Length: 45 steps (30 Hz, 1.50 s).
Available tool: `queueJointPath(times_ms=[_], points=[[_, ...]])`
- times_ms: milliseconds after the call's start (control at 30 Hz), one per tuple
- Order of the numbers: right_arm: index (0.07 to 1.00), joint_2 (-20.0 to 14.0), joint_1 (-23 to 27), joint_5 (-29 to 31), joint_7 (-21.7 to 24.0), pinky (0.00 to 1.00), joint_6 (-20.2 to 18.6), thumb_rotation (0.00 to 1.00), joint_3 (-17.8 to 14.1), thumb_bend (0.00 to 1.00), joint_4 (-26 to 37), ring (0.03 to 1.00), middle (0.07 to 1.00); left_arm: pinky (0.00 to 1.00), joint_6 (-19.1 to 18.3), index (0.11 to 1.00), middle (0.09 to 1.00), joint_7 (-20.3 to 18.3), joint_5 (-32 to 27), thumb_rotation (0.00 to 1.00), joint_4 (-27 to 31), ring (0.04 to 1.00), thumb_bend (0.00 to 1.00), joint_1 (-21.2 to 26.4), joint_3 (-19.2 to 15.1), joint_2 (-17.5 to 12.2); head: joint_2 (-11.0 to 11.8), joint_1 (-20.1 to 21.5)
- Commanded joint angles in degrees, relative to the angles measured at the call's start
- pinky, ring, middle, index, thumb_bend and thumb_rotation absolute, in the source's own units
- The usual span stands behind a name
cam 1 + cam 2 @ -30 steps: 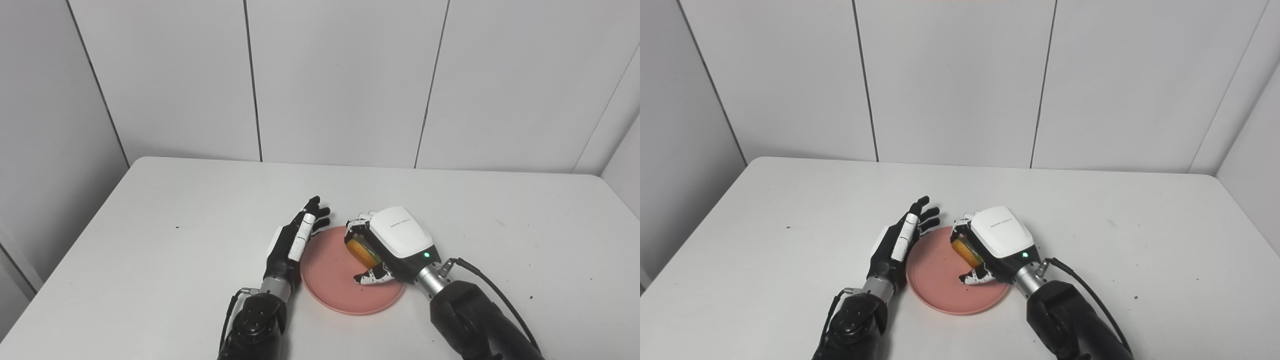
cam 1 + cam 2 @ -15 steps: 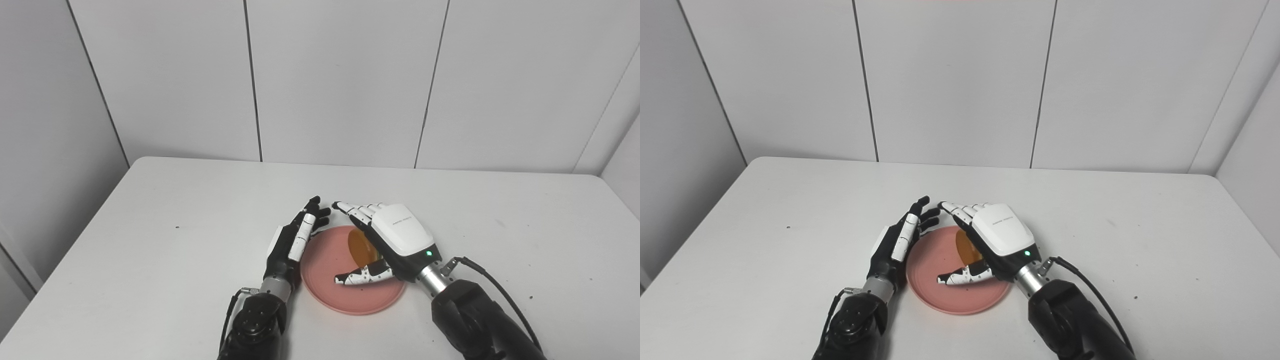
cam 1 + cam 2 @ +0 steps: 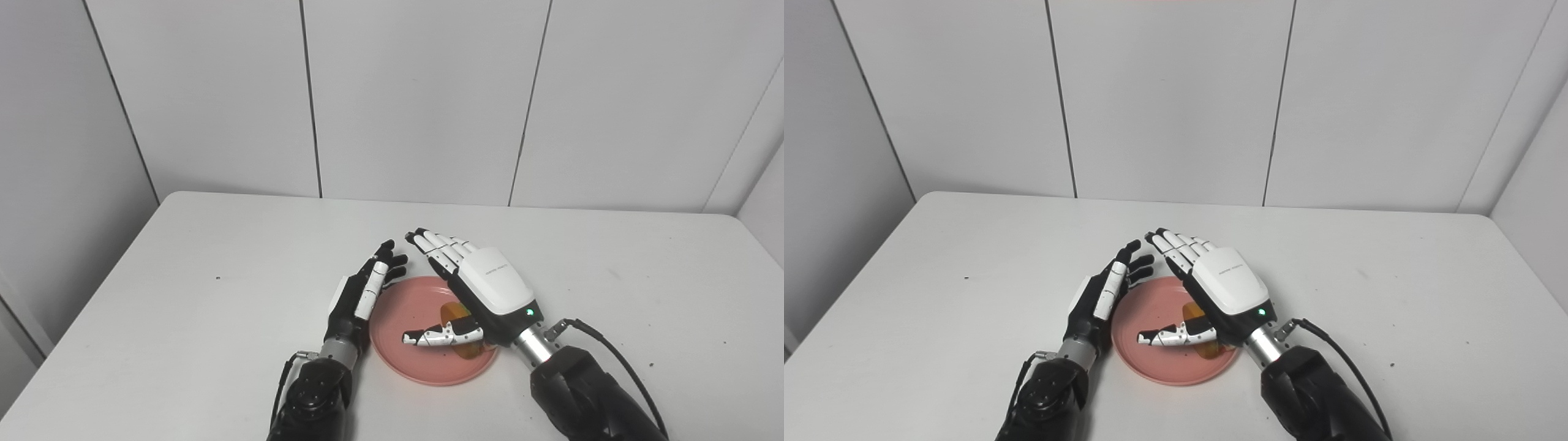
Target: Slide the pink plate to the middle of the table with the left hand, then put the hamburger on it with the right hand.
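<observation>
Inspecting the white table [image 3: 202, 306], I find the pink plate [image 3: 398, 346] near its middle, toward my edge. The hamburger [image 3: 456, 313] lies on the plate's right part, mostly hidden under my right hand [image 3: 484, 291], which is spread flat above it, fingers extended, grasping nothing. My left hand [image 3: 361, 294] stands edge-on, fingers straight and parted, released, just beside the plate's left rim; contact cannot be confirmed.
</observation>
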<state>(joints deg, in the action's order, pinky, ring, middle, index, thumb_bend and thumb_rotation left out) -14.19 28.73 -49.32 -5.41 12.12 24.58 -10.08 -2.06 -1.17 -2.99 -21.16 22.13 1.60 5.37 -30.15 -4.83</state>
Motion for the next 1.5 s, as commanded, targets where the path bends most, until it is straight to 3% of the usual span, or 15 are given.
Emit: queueJointPath(times_ms=[0,67,167,333,400,467,667,767,867,1067,1367,1467], points=[[0.953,-0.39,1.81,0.53,-2.84,0.86,1.98,0.80,-1.81,0.76,1.34,0.898,0.946,0.78,-0.93,0.882,0.868,-0.03,-0.40,0.90,-0.80,0.882,0.84,0.63,-0.24,0.29,0.02,0.02],[0.953,-0.52,1.50,1.04,-3.98,0.85,2.22,0.79,-2.86,0.76,0.92,0.894,0.942,0.77,-0.95,0.888,0.893,0.21,-0.25,0.90,-0.76,0.889,0.84,0.61,-0.33,0.35,0.14,0.09],[0.940,-0.36,0.62,3.17,-5.34,0.82,2.38,0.81,-5.17,0.75,0.89,0.874,0.916,0.76,-1.01,0.883,0.857,0.56,-0.17,0.89,-0.50,0.857,0.84,0.50,-0.49,0.50,0.16,0.09],[0.920,1.85,-1.85,12.30,-4.00,0.71,0.77,0.74,-10.67,0.71,4.39,0.858,0.896,0.78,0.63,0.894,0.859,1.57,-0.17,0.88,-0.18,0.875,0.82,0.07,-1.36,0.95,0.04,0.33],[0.944,2.71,-2.75,14.18,-4.20,0.70,-0.17,0.82,-12.60,0.68,5.46,0.860,0.907,0.82,2.43,0.894,0.870,2.56,0.11,0.87,-0.04,0.890,0.84,-0.33,-1.77,1.24,-0.05,0.45],[0.971,3.60,-3.34,15.95,-4.23,0.72,-0.69,0.92,-14.21,0.70,5.73,0.864,0.915,0.84,4.26,0.898,0.882,3.69,0.41,0.86,0.13,0.891,0.84,-0.68,-2.27,1.69,-0.08,0.57],[0.976,7.59,-4.79,29.32,-3.58,0.80,1.18,0.97,-20.23,0.71,3.82,0.866,0.914,0.96,11.72,0.935,0.963,9.75,3.92,0.86,-0.34,0.962,0.82,-1.72,-3.58,3.43,-0.14,0.74],[0.986,9.75,-5.58,37.22,-1.83,0.85,0.29,0.97,-22.62,0.71,3.03,0.877,0.923,1.00,12.39,0.988,0.997,12.14,7.17,0.90,-0.28,0.996,0.76,-2.19,-2.97,2.89,-0.16,1.09],[0.998,11.76,-6.23,41.95,-1.22,0.88,-2.92,1.00,-24.50,0.76,2.76,0.905,0.942,1.00,10.97,1.000,1.000,12.23,7.79,0.93,0.06,1.000,0.81,-2.38,-2.78,2.17,-0.21,1.34],[0.994,13.74,-7.47,45.41,-0.88,0.91,-5.24,1.00,-25.70,0.78,0.53,0.919,0.948,1.00,8.69,1.000,1.000,11.96,8.51,0.94,1.14,1.000,0.86,-2.80,-2.30,0.86,-0.47,1.49],[0.984,15.57,-9.47,48.00,0.30,0.98,-7.60,0.95,-25.44,0.73,-0.41,0.962,0.973,1.00,8.21,1.000,1.000,11.68,9.30,0.95,0.71,1.000,0.83,-3.18,-2.04,-1.92,-0.51,2.68],[0.965,15.88,-9.80,48.07,0.66,0.99,-9.24,0.97,-25.20,0.77,-0.46,0.975,0.983,0.99,8.07,1.000,1.000,11.91,9.28,0.95,0.84,1.000,0.81,-3.35,-2.20,-2.25,-0.57,2.78]])
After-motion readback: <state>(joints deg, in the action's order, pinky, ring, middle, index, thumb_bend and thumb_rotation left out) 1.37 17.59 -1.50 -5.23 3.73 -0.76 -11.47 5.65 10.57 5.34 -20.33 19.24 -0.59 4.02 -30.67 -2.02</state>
